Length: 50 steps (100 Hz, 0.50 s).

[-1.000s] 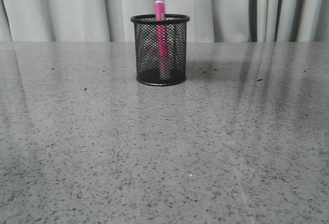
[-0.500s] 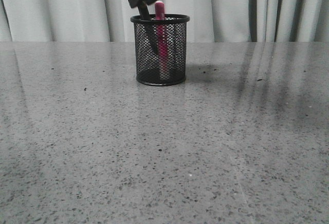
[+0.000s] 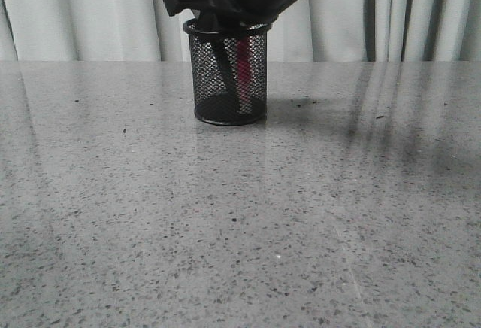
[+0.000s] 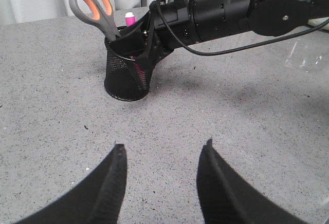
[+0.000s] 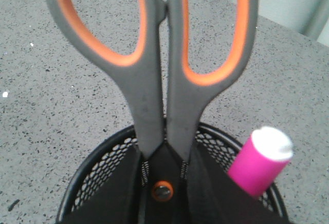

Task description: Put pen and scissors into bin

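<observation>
Black mesh bin [image 4: 126, 75] on grey surface [image 3: 240, 215] holds pen [image 5: 259, 165]. My right tool [image 5: 163, 183] grips scissors [image 5: 154, 64] at pivot, blades down inside. Left tool [image 4: 162, 154] partly open, holding nothing.

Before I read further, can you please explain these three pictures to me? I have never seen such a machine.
It is a robot with two arms, each ending in a pincer. One camera looks forward over the grey speckled table; the others sit on each wrist. The round black wire-mesh cup holds a short pink pen. The right pincer is shut on the large grey-and-orange scissors, blades down inside the cup. The left pincer hangs open above the table, holding nothing.
</observation>
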Each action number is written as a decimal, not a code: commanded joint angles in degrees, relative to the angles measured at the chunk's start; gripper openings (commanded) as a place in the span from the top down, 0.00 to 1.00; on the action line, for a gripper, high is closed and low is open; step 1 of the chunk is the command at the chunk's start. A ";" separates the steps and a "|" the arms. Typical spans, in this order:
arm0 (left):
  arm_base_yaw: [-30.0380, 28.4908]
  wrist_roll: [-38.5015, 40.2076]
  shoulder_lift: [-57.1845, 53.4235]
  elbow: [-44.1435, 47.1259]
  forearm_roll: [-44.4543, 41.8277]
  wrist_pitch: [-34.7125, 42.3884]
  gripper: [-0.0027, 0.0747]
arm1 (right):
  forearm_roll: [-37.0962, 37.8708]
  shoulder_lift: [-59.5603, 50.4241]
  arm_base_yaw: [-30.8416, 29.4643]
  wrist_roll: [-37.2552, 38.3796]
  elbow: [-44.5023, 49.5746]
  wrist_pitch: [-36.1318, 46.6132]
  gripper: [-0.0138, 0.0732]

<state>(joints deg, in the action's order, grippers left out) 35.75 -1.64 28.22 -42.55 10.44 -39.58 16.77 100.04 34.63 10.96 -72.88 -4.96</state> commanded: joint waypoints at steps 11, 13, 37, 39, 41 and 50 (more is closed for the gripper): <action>0.01 0.75 0.21 -1.45 -0.06 4.31 0.62 | -0.34 -5.67 -0.32 -0.49 -0.94 3.49 0.37; 0.01 1.03 0.21 -1.45 -0.55 4.74 0.63 | -0.44 -6.34 -0.32 -0.49 -0.94 3.37 0.33; 0.01 12.85 -2.69 1.61 -12.39 10.21 0.90 | -0.27 -20.08 -0.20 -0.49 0.09 -1.75 0.42; 0.01 14.13 -3.24 2.29 -13.51 10.55 0.92 | 0.37 -21.74 -0.20 -0.49 0.91 -2.33 0.49; 0.01 15.05 -3.82 2.86 -14.04 10.95 0.94 | 0.74 -23.50 -0.20 -0.49 1.76 -2.82 0.56; 0.01 18.22 -7.15 5.60 -17.64 13.20 0.99 | 2.01 -32.07 -0.20 -0.49 8.05 -3.36 0.88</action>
<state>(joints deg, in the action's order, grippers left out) 35.75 12.61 23.31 -37.52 -3.52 -32.91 17.13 76.75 34.63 10.82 -68.11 -10.05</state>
